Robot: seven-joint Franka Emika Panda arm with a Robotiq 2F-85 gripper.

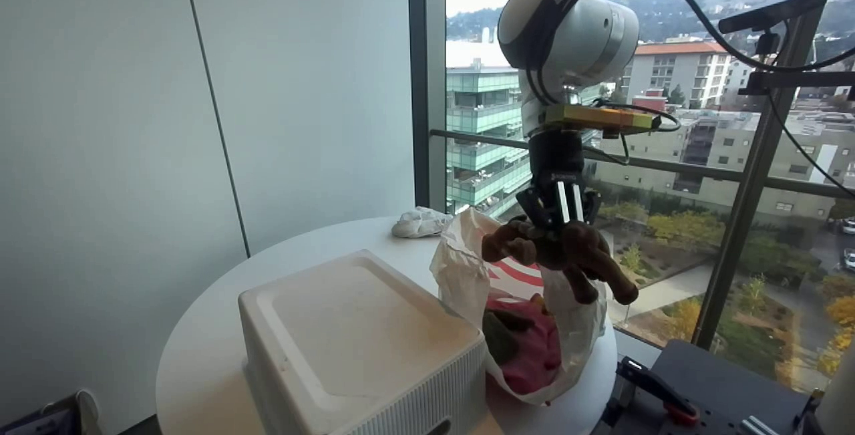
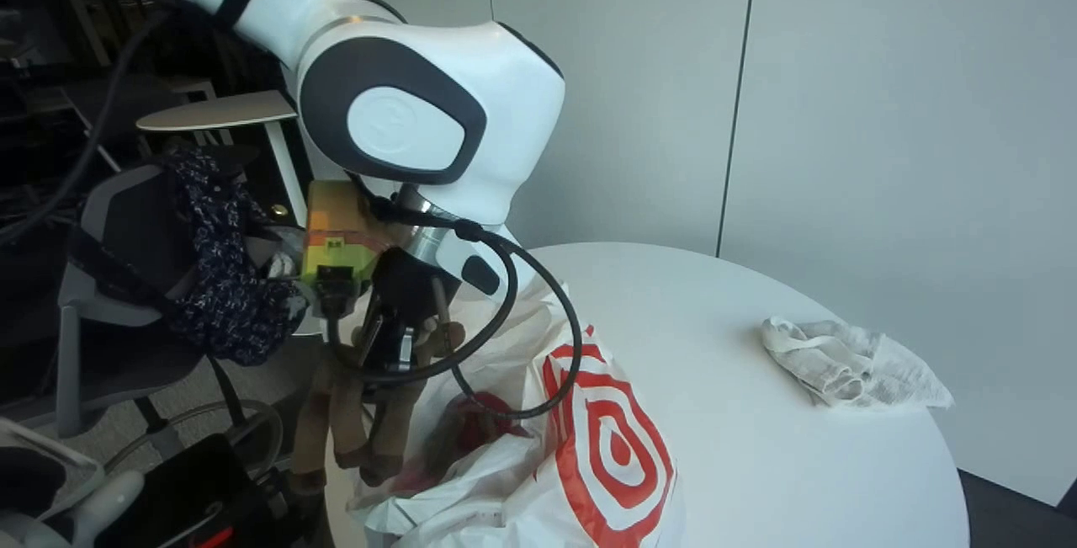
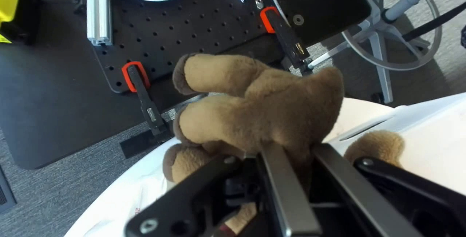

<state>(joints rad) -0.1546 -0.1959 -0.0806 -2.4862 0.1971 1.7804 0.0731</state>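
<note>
Plush toy (image 1: 558,254) roughly level, legs (image 1: 608,271) downward

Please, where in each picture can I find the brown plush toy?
In an exterior view: plush toy right of centre, lower half.
In an exterior view: plush toy left of centre, lower half.
Wrist view: plush toy near centre.
Landmark in all views: round white table.

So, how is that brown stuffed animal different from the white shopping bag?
The stuffed animal is brown and tan; the shopping bag is white with a red bullseye. The stuffed animal is furry; the shopping bag is thin and crinkled. The stuffed animal is held in the gripper; the shopping bag sits open on the table. Both look soft.
</note>
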